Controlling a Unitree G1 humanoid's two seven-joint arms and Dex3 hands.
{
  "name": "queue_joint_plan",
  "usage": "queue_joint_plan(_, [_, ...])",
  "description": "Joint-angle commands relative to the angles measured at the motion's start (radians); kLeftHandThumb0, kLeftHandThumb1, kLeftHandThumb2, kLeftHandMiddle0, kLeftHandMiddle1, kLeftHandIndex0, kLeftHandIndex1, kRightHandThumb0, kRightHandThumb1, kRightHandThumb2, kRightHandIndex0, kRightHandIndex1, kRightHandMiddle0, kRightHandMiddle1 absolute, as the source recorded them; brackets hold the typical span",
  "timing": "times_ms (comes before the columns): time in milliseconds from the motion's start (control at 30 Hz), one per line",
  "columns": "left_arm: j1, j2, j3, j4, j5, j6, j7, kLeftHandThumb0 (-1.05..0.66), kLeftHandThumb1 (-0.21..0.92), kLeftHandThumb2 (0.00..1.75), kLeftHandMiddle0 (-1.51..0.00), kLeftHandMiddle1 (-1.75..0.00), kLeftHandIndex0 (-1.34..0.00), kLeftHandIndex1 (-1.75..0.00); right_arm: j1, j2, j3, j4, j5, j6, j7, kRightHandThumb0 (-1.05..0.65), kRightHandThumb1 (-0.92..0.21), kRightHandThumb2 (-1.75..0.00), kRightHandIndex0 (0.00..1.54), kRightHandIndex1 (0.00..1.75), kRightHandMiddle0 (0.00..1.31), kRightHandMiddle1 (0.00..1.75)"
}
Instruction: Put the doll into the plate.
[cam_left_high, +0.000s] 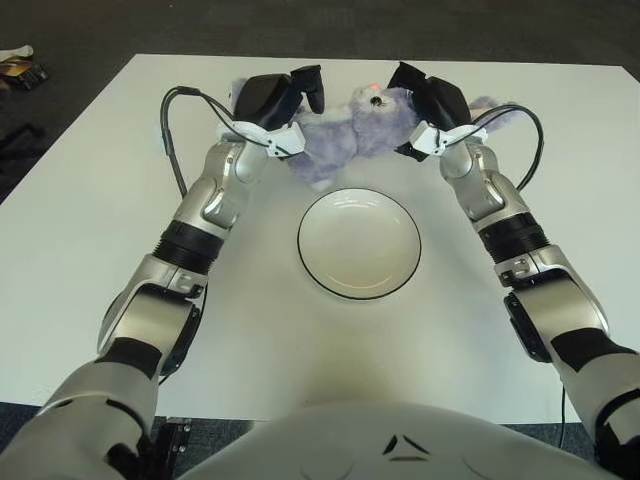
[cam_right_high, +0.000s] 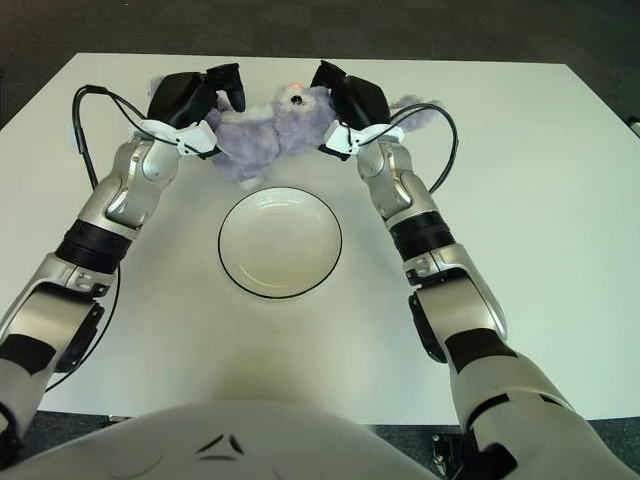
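A fluffy lavender doll (cam_left_high: 352, 133) is above the white table beyond the plate, held between my two hands. My left hand (cam_left_high: 285, 98) grips its left end with curled black fingers. My right hand (cam_left_high: 425, 100) grips its right end near the head, which has a pink nose. A white plate with a dark rim (cam_left_high: 359, 243) sits on the table just in front of the doll, with nothing in it. The doll also shows in the right eye view (cam_right_high: 268, 128), as does the plate (cam_right_high: 280, 242).
The white table (cam_left_high: 90, 220) is bordered by dark floor. Black cables (cam_left_high: 175, 130) loop beside each wrist. A small object (cam_left_high: 20, 66) lies on the floor at the far left.
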Motion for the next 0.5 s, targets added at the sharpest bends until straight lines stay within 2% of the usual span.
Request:
queue_joint_plan(0, [0.029, 0.014, 0.017, -0.04, -0.009, -0.011, -0.018, 0.0, 0.03, 1.64, -0.77, -1.73, -0.66, -1.75, 0.035, -0.016, -0.026, -0.091, 0.009, 0.016, 0.032, 0.0, 0.03, -1.62, 0.94, 1.5, 0.66, 1.75])
queue_joint_plan(233, [0.065, 0.011, 0.036, -0.11, -0.018, -0.009, -0.044, 0.0, 0.0, 1.68, -0.79, -1.74, -0.68, -1.75, 0.082, -0.017, -0.038, -0.209, -0.009, 0.059, 0.073, 0.0, 0.06, -1.65, 0.97, 1.48, 0.69, 1.75])
queue_joint_plan(467, [0.086, 0.002, 0.043, -0.187, 0.001, 0.054, -0.089, 0.0, -0.02, 1.68, -0.83, -1.69, -0.68, -1.75, 0.102, -0.014, -0.044, -0.243, -0.014, 0.048, 0.072, 0.0, 0.04, -1.65, 0.94, 1.53, 0.67, 1.75])
